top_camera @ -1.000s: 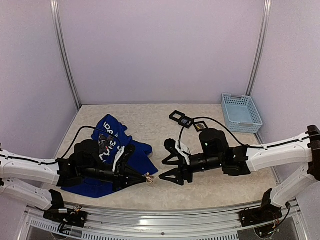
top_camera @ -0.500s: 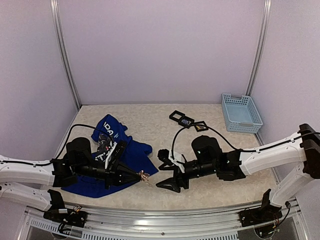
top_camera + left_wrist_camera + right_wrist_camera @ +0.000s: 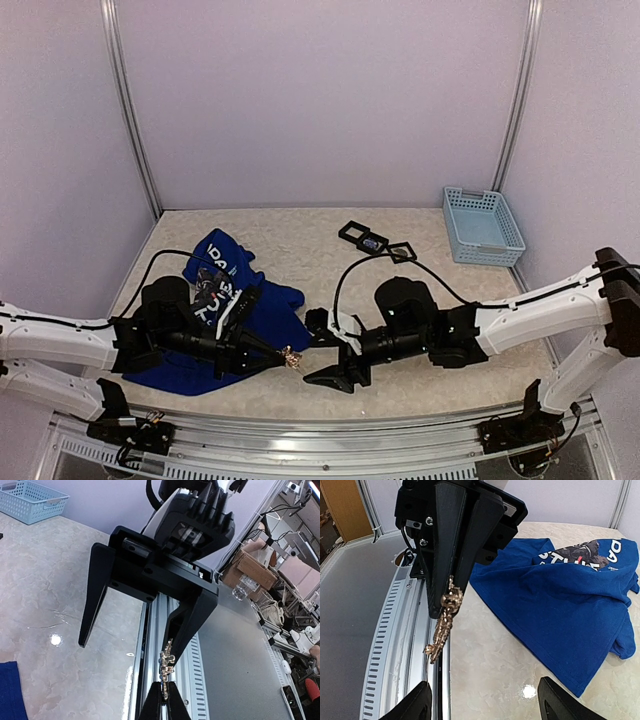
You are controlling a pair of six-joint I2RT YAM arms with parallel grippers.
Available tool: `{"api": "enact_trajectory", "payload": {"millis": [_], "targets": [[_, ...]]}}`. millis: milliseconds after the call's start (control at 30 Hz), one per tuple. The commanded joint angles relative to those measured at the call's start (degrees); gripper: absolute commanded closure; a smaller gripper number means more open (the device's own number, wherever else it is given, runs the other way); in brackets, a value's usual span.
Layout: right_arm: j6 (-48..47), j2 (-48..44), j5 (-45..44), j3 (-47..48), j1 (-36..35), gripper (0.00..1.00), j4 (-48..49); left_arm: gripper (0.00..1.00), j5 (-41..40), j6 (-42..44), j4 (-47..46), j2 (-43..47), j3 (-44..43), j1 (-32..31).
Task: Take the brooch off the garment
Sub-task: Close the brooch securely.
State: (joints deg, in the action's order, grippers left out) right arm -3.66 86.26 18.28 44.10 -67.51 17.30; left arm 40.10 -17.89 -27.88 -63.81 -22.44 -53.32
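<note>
The royal-blue garment (image 3: 272, 308) lies crumpled at the left of the table, its white lettering and dark graphic up; it also shows in the right wrist view (image 3: 560, 590). My left gripper (image 3: 285, 354) is shut on the small gold brooch (image 3: 293, 356) and holds it clear of the cloth, above the table's near edge. In the left wrist view the brooch (image 3: 167, 667) sticks up from my closed fingertips (image 3: 156, 705). My right gripper (image 3: 318, 352) is open, facing the brooch, its fingertips still short of it. In the right wrist view the brooch (image 3: 442, 625) hangs from the left gripper (image 3: 450, 545) above my open fingertips (image 3: 415, 705).
Three black square frames (image 3: 371, 241) lie at the back centre. A light-blue basket (image 3: 483, 225) stands at the back right, also in the left wrist view (image 3: 30, 500). A metal rail (image 3: 300, 440) runs along the near edge. Black cables trail from both arms.
My right gripper has moved left and nearer, closing in on the brooch with its fingers open. My left gripper has shifted slightly, still holding the brooch off the garment.
</note>
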Motion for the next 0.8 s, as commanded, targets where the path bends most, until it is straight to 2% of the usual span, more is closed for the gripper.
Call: {"api": "enact_trajectory", "payload": {"millis": [0,267,467,767], "targets": [[0.14,1.55,-3.09,0.97,-0.37,0.26,-0.07,1.00,1.97,-0.44,-2.05,-0.41,0.01,0.23],[0.30,0.40,-3.53,0.49,-0.37,0.27,0.29,1.00,3.56,-0.56,-3.34,-0.96,0.11,-0.07],[0.50,-0.01,1.48,0.75,-0.35,0.28,0.21,1.00,0.83,0.13,-1.86,-2.31,-0.67,-0.56],[0.53,1.74,5.94,1.78,-0.97,0.35,0.30,1.00,-0.10,-0.12,-1.88,-4.79,-1.26,-0.63]]}}
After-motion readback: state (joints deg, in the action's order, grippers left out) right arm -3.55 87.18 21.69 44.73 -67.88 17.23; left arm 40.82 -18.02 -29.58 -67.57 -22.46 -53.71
